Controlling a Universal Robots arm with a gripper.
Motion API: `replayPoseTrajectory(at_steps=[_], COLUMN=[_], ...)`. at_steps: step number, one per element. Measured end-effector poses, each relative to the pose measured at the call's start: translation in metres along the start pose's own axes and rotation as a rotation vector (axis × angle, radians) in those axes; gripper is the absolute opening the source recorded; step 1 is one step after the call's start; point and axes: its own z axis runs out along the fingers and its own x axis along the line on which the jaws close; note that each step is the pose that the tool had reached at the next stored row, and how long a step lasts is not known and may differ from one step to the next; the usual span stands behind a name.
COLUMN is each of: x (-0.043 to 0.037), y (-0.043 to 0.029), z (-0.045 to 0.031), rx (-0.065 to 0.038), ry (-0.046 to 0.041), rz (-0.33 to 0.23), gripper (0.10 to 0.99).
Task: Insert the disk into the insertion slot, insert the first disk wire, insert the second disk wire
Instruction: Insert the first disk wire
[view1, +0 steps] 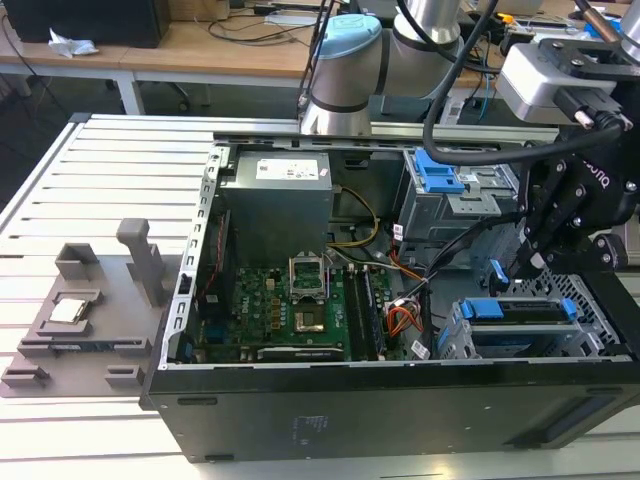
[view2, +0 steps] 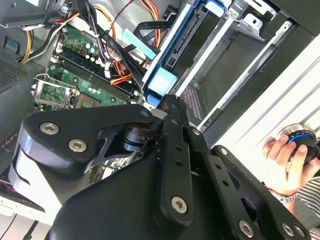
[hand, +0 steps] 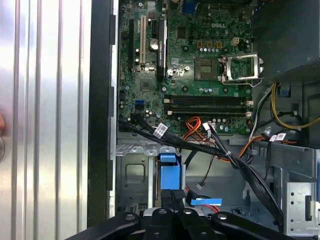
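The disk (view1: 520, 312), a dark drive in a bright blue carrier, sits in the insertion slot (view1: 470, 340), the grey perforated cage at the case's corner on the exterior view's right. My gripper (view1: 520, 262) hangs just above the cage, by a blue tab (view1: 497, 272). In the first wrist view the fingertips (hand: 166, 197) stand pressed together right over the carrier's blue end (hand: 170, 172). In the second wrist view the disk (view2: 182, 47) shows edge-on past my fingers (view2: 172, 107). A flat wire with a blue plug (hand: 207, 201) lies beside the fingers.
Black and orange cable bundles (hand: 200, 147) cross between the motherboard (hand: 190, 60) and the cage. A taller grey cage with blue latches (view1: 440, 180) stands behind. A person's hand (view2: 285, 157) holds a round device beyond the case wall. A grey fixture (view1: 80, 320) lies on the table.
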Motion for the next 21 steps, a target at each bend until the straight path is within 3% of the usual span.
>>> replayPoseTrajectory(at_steps=[8,11,21], x=[-0.0075,-0.0167,-0.0281], y=[-0.0182,-0.0266,-0.0363], z=[-0.0004,-0.0001,0.0033], rx=[-0.002,-0.003,-0.004], ry=[0.0002,0.0004,0.0024], rz=[-0.001,-0.006,-0.058], gripper=[0.106,0.106,0.106])
